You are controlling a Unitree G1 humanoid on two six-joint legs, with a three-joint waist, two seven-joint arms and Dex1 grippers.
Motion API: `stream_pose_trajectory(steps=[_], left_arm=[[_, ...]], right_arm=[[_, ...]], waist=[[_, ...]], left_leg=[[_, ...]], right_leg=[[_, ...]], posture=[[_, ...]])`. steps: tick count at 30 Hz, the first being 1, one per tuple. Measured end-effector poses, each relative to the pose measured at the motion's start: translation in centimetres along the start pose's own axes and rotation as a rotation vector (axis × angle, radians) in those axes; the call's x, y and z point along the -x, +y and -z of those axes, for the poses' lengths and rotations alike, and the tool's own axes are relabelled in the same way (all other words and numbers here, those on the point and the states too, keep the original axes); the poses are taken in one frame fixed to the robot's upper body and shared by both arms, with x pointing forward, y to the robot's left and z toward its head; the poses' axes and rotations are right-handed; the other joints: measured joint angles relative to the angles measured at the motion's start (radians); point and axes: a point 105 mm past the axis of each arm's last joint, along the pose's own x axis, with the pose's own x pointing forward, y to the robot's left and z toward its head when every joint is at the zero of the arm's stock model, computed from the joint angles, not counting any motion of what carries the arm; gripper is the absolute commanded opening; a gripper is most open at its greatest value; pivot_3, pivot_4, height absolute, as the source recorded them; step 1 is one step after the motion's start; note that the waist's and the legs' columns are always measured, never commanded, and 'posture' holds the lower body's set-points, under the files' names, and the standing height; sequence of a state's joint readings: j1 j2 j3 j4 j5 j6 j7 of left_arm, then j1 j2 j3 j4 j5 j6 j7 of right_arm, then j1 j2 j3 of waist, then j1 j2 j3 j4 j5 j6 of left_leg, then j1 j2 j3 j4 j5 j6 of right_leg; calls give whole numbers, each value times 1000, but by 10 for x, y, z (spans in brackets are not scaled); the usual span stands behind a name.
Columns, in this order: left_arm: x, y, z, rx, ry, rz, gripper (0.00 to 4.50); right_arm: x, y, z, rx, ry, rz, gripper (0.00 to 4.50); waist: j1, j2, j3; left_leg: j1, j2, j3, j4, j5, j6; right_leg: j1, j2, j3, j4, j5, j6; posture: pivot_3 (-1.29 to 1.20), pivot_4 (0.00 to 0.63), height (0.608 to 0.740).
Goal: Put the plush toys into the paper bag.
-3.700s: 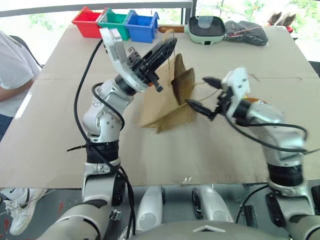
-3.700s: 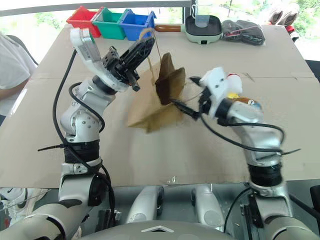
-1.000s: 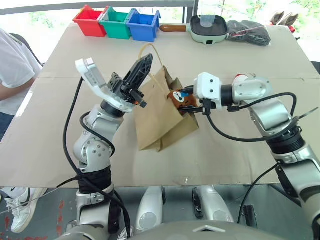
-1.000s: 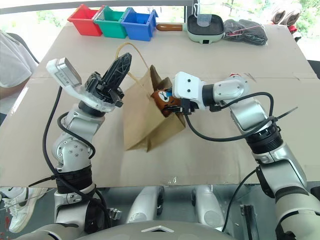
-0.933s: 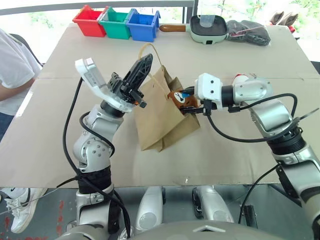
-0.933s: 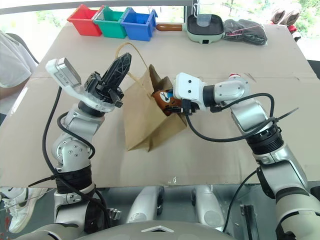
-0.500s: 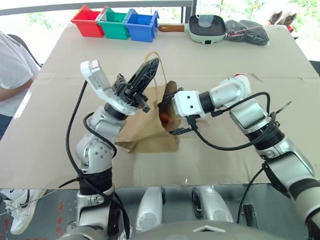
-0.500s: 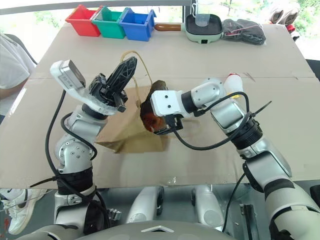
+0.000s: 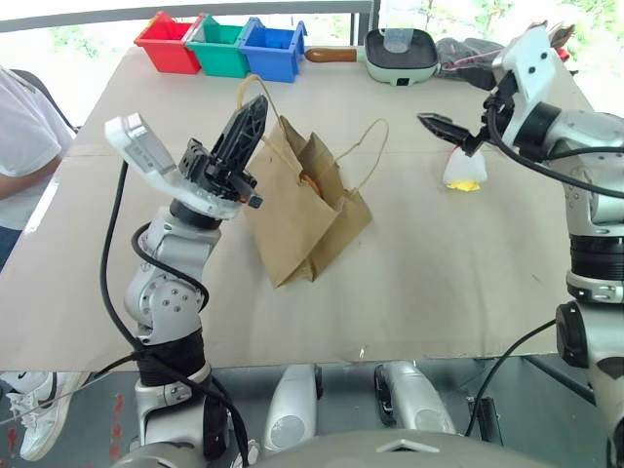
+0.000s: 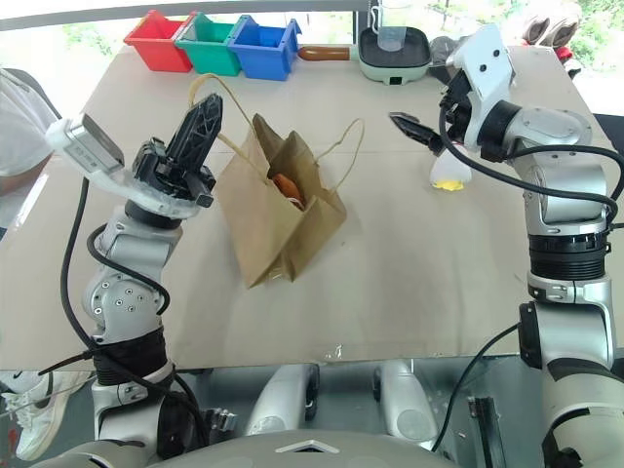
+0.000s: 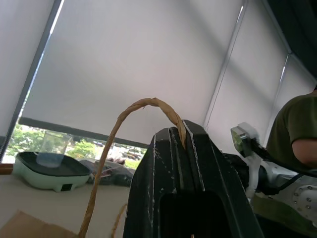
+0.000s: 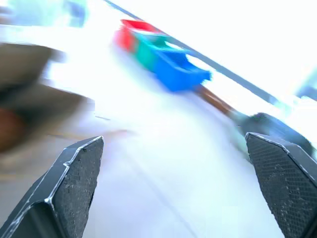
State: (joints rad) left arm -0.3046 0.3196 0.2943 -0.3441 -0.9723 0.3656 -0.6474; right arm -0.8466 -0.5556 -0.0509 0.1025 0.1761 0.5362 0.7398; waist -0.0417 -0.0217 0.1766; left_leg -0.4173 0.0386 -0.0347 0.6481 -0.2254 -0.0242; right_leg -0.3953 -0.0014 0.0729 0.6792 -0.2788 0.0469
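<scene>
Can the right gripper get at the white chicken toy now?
Probably yes: the right gripper is open and empty, just above the white chicken toy, which stands alone on the table with nothing between them.

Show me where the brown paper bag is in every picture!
Left eye view: the paper bag stands mid-table, its handle pinched by the left pincer.
Right eye view: the bag sits left of middle, a brown toy peeking from its mouth.
Left wrist view: its looped handle and a bag corner.
Right wrist view: a brown blur at the edge, too blurred to be sure.
Shared landmark: the blue bin.
</scene>
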Motion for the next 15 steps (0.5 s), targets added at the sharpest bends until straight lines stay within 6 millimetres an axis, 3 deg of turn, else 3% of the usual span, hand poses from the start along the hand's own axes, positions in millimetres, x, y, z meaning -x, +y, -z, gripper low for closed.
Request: stream_pose_trajectory(steps=[4,6,9,12,15], left_arm=[[20,2,8,67,47,-46,0],[21,-4,-5,55,32,-25,0],[26,-9,-8,48,44,-20,0],[28,-9,-9,59,46,-27,0],[25,-11,-12,52,38,-19,0]], right_arm=[[2,-30,62,-102,247,181,4469],[-2,-29,101,-146,391,210,4469],[-8,-23,133,-193,485,216,4469],[-17,-29,139,-172,519,248,3599],[-22,-32,142,-123,523,264,2150]], waist=[[1,0,0],[1,0,0],[-1,1,1],[-1,1,1],[4,1,1]], left_leg=[[0,0,1,0,0,0],[0,0,1,0,0,0],[0,0,2,-1,0,0],[0,0,2,0,0,0],[0,0,2,0,0,0]], right_leg=[[0,0,1,0,0,0],[0,0,1,0,0,0],[-1,0,2,0,0,0],[-1,0,2,0,0,0],[0,0,1,-1,0,0]], posture=[[0,150,740],[0,150,740],[0,150,740],[0,150,740],[0,150,740]])
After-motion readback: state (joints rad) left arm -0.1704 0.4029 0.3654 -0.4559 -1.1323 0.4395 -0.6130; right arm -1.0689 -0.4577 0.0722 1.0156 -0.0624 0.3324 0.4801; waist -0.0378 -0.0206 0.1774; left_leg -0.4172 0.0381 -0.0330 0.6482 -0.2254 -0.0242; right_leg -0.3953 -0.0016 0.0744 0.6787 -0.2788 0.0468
